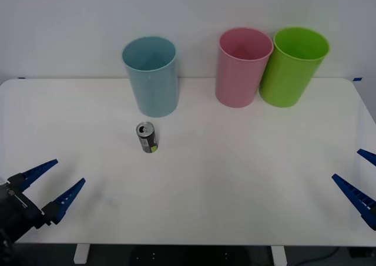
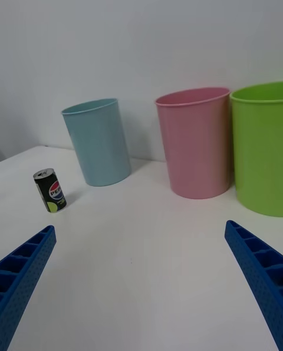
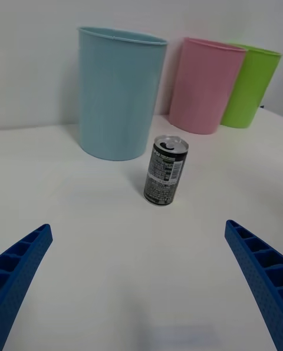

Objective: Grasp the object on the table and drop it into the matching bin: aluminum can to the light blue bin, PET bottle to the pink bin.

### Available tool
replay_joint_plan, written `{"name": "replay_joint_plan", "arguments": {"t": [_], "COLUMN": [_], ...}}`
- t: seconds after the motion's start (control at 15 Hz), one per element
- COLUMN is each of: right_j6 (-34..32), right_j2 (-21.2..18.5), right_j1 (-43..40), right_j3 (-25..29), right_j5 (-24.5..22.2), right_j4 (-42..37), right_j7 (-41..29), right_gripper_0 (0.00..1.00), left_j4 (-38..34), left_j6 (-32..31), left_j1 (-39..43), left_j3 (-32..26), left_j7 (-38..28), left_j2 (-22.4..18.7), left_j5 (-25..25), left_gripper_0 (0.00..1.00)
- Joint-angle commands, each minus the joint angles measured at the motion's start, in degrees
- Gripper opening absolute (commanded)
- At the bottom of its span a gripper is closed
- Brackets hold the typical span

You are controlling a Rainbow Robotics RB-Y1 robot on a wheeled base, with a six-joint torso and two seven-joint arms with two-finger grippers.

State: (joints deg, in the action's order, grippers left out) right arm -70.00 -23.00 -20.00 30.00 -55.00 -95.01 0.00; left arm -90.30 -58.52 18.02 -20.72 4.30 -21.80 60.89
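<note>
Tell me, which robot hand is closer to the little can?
Left. The left gripper is moving, open, toward the can; the right gripper sits open at the table's far right edge.

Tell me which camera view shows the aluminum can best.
The left wrist view: the aluminum can stands close and centred, its label and pull-tab top plain. The front view shows it small from above; the right wrist view shows it far off to one side.

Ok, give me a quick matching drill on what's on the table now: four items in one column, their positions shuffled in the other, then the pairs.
Items:
1. aluminum can
2. light blue bin
3. pink bin
4. lime green bin

Positions:
A. between the two other bins
B. farthest toward the robot's right
C. upright, in front of the light blue bin
D. apart from the other bins, toward the robot's left

Pairs: 1-C, 2-D, 3-A, 4-B
</note>
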Motion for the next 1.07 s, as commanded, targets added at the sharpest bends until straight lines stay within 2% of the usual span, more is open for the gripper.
{"name": "replay_joint_plan", "arguments": {"t": [0.07,0.33,0.47,1.07], "right_j6": [0.0,0.0,0.0,0.0], "right_j2": [0.0,0.0,0.0,0.0], "right_j1": [0.0,0.0,0.0,0.0], "right_j3": [0.0,0.0,0.0,0.0], "right_j5": [0.0,0.0,0.0,0.0], "right_j4": [0.0,0.0,0.0,0.0], "right_j7": [0.0,0.0,0.0,0.0], "right_gripper_0": [1.00,1.00,1.00,1.00], "left_j4": [4.9,12.8,15.2,15.9], "left_j6": [0.0,0.2,0.3,5.8], "left_j1": [-2.9,-7.9,-10.2,-14.8], "left_j3": [1.0,3.7,4.5,5.2], "left_j7": [5.1,10.3,10.6,11.1], "left_j2": [0.0,0.0,0.6,9.4], "left_j5": [-0.4,-1.5,-1.6,4.0], "left_gripper_0": [1.00,1.00,1.00,1.00]}}
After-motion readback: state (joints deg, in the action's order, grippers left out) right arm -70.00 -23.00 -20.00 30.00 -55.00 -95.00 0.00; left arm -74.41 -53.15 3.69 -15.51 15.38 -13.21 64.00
